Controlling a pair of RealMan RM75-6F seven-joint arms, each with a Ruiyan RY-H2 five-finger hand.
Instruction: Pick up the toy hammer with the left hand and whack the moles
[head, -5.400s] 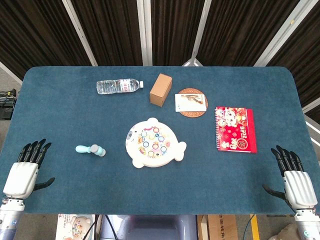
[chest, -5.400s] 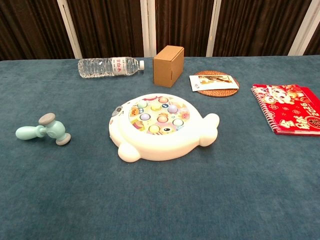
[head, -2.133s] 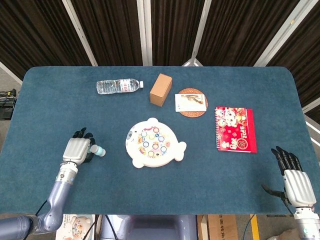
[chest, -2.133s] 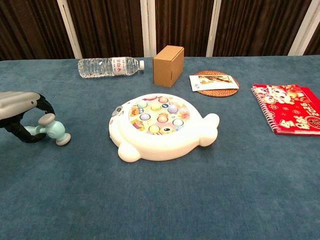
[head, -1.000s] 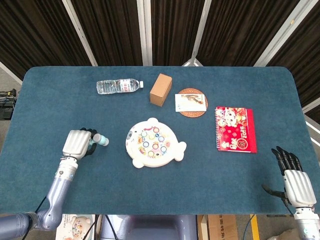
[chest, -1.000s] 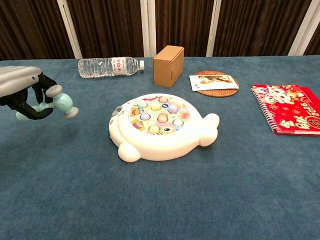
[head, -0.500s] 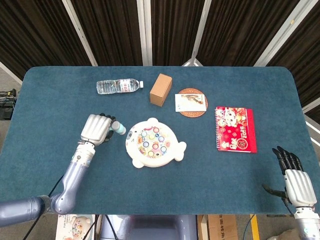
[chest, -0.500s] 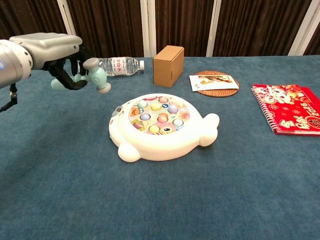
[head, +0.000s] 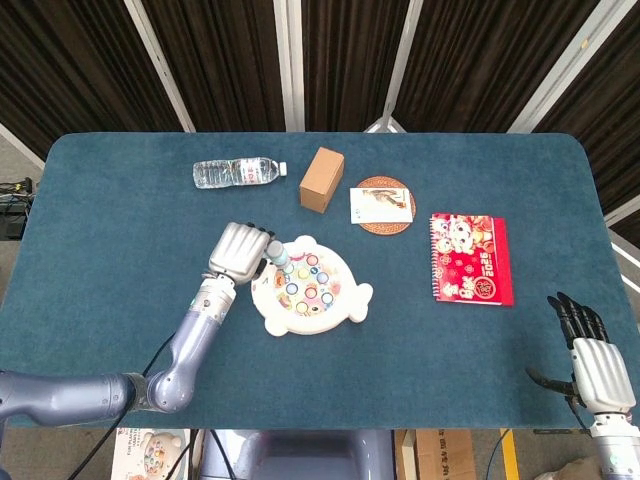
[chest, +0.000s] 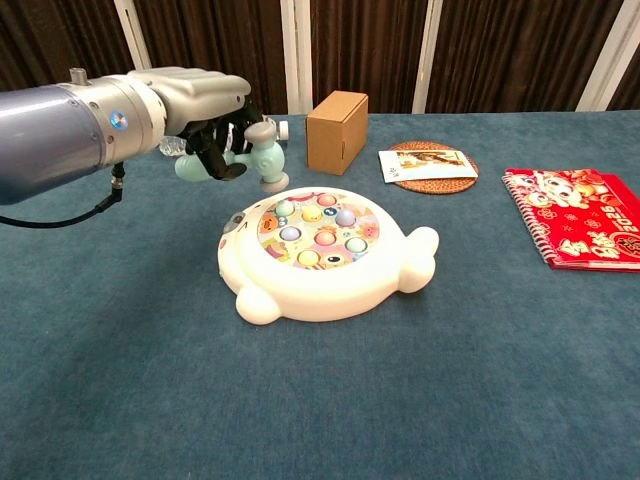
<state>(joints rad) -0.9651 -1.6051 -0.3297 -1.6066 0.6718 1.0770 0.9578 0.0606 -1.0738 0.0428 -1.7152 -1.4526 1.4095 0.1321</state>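
My left hand (head: 240, 251) (chest: 196, 105) grips the handle of the pale teal toy hammer (chest: 258, 152) (head: 279, 256) and holds it in the air. The hammer's grey-faced head hangs just above the back left edge of the white whale-shaped mole game (head: 309, 287) (chest: 322, 254). The game's round coloured moles (chest: 317, 228) show in its yellow centre. My right hand (head: 593, 360) hovers open above the table's near right corner, fingers spread, holding nothing; the chest view does not show it.
A water bottle (head: 236, 172) lies at the back left, partly hidden behind my left hand in the chest view. A cardboard box (chest: 336, 131) stands behind the game. A round coaster with a card (chest: 430, 165) and a red spiral notebook (chest: 580, 217) lie to the right.
My left hand closed on the hammer, lifted it off the cloth and carried it right, from the table's left side to just above the game's left edge. The right hand stayed put.
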